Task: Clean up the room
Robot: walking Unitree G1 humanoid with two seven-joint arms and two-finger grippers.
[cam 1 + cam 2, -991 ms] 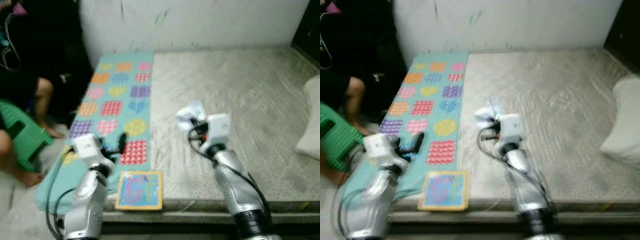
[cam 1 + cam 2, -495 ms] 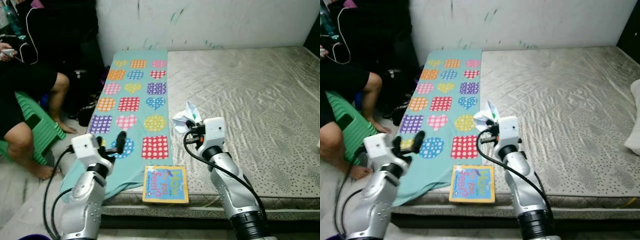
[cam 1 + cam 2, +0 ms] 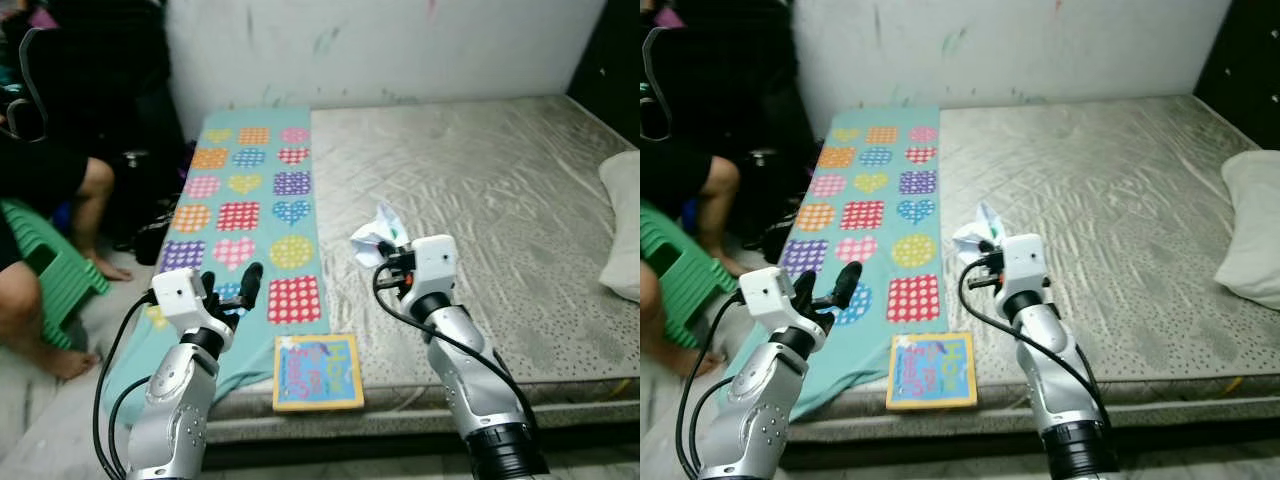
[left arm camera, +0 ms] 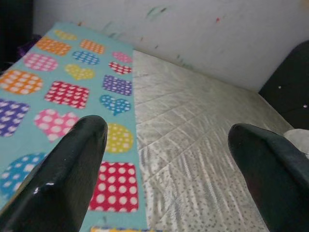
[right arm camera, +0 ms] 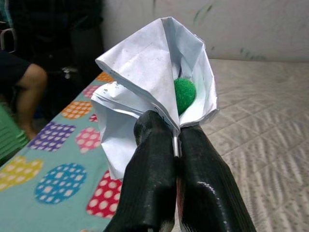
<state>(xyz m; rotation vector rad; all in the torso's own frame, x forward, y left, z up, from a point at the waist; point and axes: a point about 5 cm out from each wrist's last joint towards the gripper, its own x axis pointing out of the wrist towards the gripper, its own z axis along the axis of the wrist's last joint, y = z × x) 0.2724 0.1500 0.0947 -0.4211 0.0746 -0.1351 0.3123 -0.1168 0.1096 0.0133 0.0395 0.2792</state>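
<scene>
Pinching a crumpled white sheet of paper (image 5: 145, 92) by its lower folds, the right gripper (image 5: 175, 140) has its two black fingers clenched tight together on the paper's edge, with a small round green ball (image 5: 185, 92) nested in the cupped folds. The paper is held in the air above the grey quilted mattress (image 3: 520, 220), just beside the turquoise mat printed with dotted hearts and squares (image 3: 240, 210).

The main risk, as I judge it, is the ball: it sits loose in an open pocket, so a tilt or jolt of the wrist while the robot walks could roll it out onto the bed or floor. The grip is also on a thin edge only, and the paper could slip or tear free.

The paper stands roughly upright, its long axis running up from the fingertips, with its open mouth facing back toward the wrist camera and its peak pointing up and away, toward the white wall (image 3: 400, 40).

The left gripper (image 3: 228, 287) hovers over the near end of the mat with its fingers spread wide and nothing between them. A colourful square picture book (image 3: 317, 372) lies flat at the mattress's near edge between the arms. A white pillow (image 3: 625, 220) rests far right; a person (image 3: 40, 190) sits on a green stool (image 3: 50, 270) at left.
</scene>
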